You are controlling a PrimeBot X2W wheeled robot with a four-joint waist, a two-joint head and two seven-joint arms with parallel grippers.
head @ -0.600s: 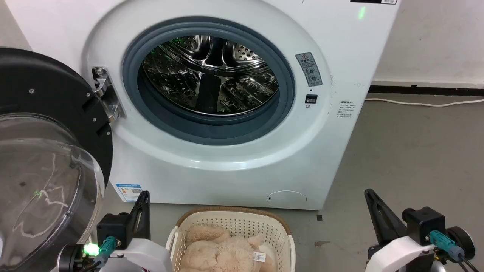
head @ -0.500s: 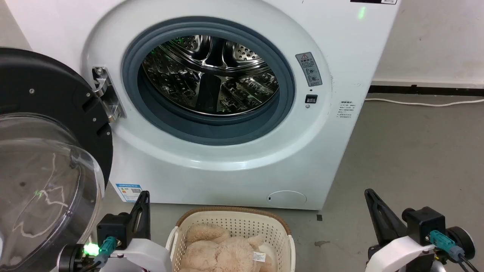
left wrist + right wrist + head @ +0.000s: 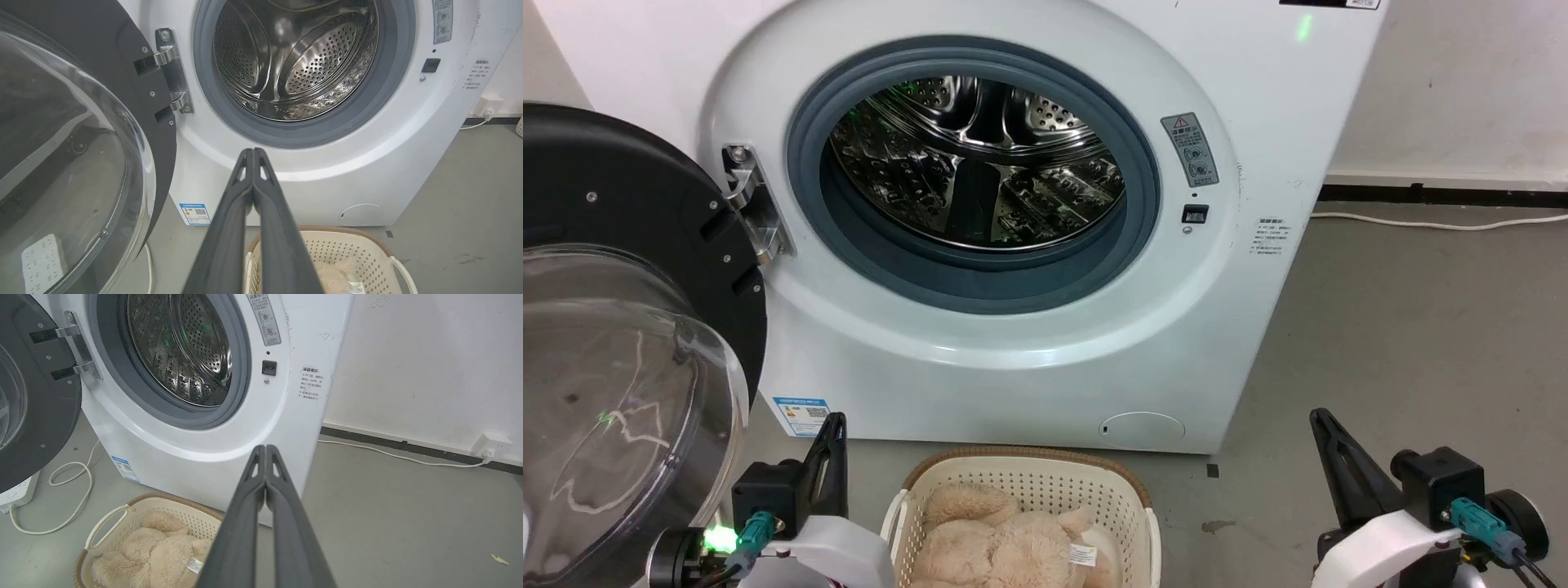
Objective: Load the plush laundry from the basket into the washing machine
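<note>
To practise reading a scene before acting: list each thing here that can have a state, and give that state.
Black-rimmed clear round door: swung open.
Shiny perforated steel drum: nothing visible inside.
Cream perforated plastic basket: on the floor, loaded.
Fluffy cream-beige plush toy: lying inside it, ungripped.
Left pincer: shut, empty.
Right pincer: shut, empty.

Left hand (image 3: 834, 425) sits low at lower left, pointing up - fingers (image 3: 229, 228) pressed flat together tip to tip, gripping nothing. Right hand (image 3: 1320, 420) sits at lower right, tips leaning a little left - also closed, also empty. A pale wrist (image 3: 849, 547) shows under each.
</note>
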